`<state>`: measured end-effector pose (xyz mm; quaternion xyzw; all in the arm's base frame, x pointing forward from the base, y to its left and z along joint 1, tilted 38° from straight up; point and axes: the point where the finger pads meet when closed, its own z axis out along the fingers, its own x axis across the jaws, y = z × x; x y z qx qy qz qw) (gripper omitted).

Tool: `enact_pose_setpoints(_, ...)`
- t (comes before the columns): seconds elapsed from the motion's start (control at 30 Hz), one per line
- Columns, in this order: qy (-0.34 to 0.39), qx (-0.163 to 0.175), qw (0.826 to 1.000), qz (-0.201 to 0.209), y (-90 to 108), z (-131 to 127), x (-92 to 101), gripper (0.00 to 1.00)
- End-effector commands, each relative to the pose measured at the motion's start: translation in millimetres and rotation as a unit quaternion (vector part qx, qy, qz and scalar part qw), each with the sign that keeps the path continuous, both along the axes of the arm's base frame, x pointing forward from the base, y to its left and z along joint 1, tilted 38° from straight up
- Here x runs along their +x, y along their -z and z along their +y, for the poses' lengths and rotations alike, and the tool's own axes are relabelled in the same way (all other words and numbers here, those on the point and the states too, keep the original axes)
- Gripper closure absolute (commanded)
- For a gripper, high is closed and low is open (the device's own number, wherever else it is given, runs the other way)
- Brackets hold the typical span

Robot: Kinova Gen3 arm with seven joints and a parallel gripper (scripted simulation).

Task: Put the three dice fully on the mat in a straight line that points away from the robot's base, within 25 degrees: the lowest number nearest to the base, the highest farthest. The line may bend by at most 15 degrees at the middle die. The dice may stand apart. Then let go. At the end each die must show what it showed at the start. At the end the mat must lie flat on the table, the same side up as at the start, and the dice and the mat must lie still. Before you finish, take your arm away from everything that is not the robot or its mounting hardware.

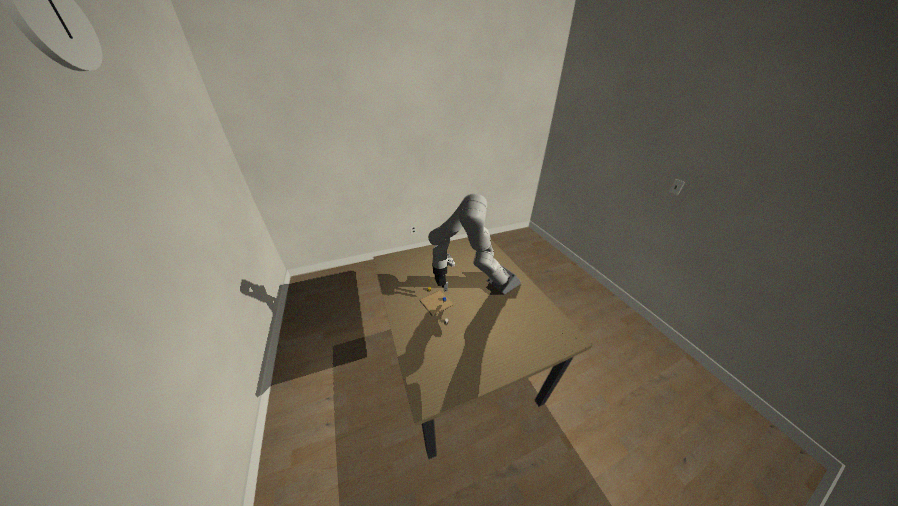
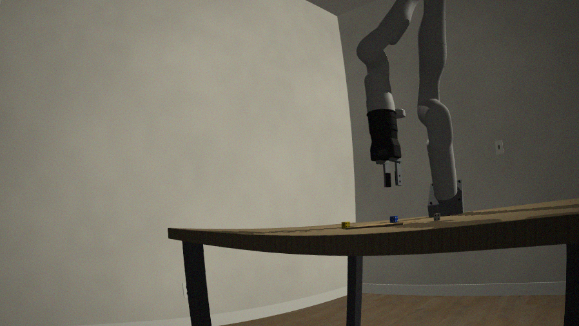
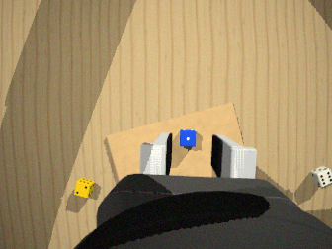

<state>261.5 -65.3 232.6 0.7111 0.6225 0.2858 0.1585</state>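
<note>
Dice first: blue die (image 1: 444, 299) (image 2: 393, 219) (image 3: 188, 138) on the mat (image 1: 431, 301) (image 2: 376, 225) (image 3: 133, 143), yellow die (image 1: 429, 289) (image 2: 345, 225) (image 3: 84, 188) and white die (image 1: 446, 321) (image 2: 436, 216) (image 3: 322, 176) off its opposite sides. Above it, our gripper (image 1: 444, 286) (image 2: 392, 186) (image 3: 192, 149) stands partway open, empty; descending off-centre, we could tip a die onto another number.

A bare, plain-walled room of unclear use, with wood flooring (image 1: 628, 402) (image 2: 465, 309), white baseboards (image 1: 684, 352) (image 2: 465, 288) and wall outlets (image 1: 676, 186) (image 2: 499, 147).
</note>
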Motion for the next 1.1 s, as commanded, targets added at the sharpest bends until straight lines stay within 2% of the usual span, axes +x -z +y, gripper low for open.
enact_pose_setpoints(0.0, 0.001, -0.002, 1.0, -0.002, -1.6, -0.9, -0.1, 0.36)
enact_pose_setpoints(0.13, 0.001, -0.002, 1.0, -0.002, -1.8, -0.9, -0.3, 0.36)
enact_pose_setpoints(0.17, 0.001, -0.002, 1.0, -0.002, -1.8, -0.9, -0.3, 0.0)
enact_pose_setpoints(1.07, 0.004, 0.001, 1.0, -0.001, -1.8, -1.3, 0.0, 0.0)
